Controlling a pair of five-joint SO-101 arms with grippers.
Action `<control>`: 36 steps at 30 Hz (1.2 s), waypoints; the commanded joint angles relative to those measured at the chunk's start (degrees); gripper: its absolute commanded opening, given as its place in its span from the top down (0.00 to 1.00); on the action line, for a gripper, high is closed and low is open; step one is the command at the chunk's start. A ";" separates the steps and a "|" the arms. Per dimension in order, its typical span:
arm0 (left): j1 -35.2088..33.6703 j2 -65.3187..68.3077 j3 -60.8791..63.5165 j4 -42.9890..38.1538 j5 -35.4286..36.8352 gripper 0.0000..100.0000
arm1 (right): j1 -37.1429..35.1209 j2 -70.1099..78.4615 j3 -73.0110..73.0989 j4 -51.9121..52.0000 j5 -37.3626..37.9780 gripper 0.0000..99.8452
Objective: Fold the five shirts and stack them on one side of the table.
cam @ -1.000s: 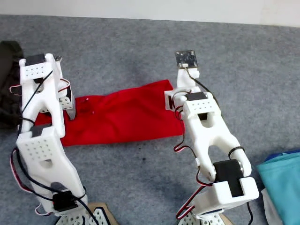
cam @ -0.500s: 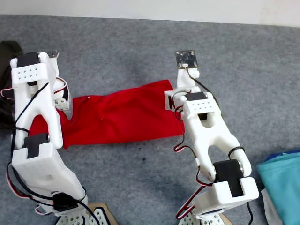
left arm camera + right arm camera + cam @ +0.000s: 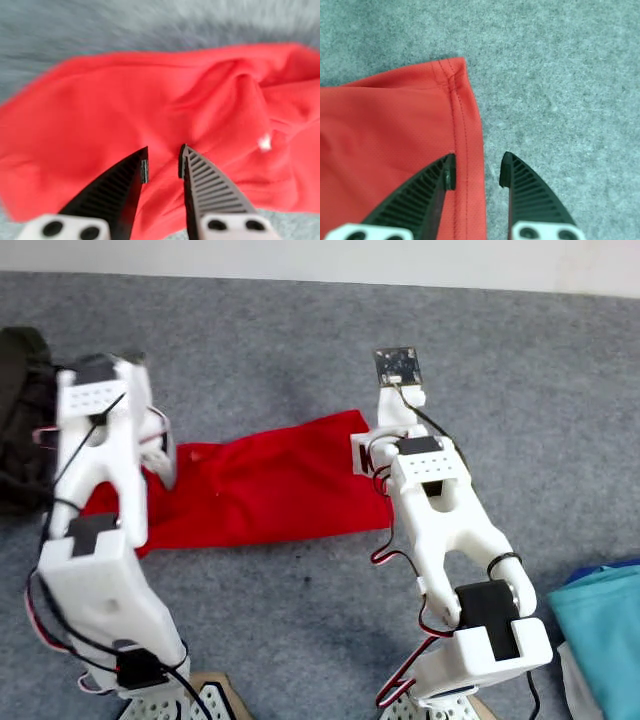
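White plastic arms (image 3: pixel 440 510) w/ black servos (image 3: pixel 490 610), red/blk/white cables (image 3: pixel 384 554), ribbed blk jaws.

The red shirt (image 3: pixel 385 130) is matt, fine mesh-knit cloth; the table covering (image 3: pixel 560 65) is rough, fuzzy grey fabric.

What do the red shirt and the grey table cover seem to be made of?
The red shirt looks like a thin, matte knit fabric. It has a fine mesh-like texture, a double-stitched hem and soft creases. It may be synthetic, but that is not certain. The table cover is grey, fuzzy and speckled, like felt or short-pile carpet.
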 commanded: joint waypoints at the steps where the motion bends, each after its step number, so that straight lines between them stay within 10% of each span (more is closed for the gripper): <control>1: 2.24 2.07 -0.13 0.00 -0.79 0.88 | -0.48 -3.21 -0.31 -1.01 0.79 0.84; 36: -5.93 -9.80 19.91 -10.90 -2.81 0.97 | -1.80 -3.12 4.26 -0.84 -2.81 0.84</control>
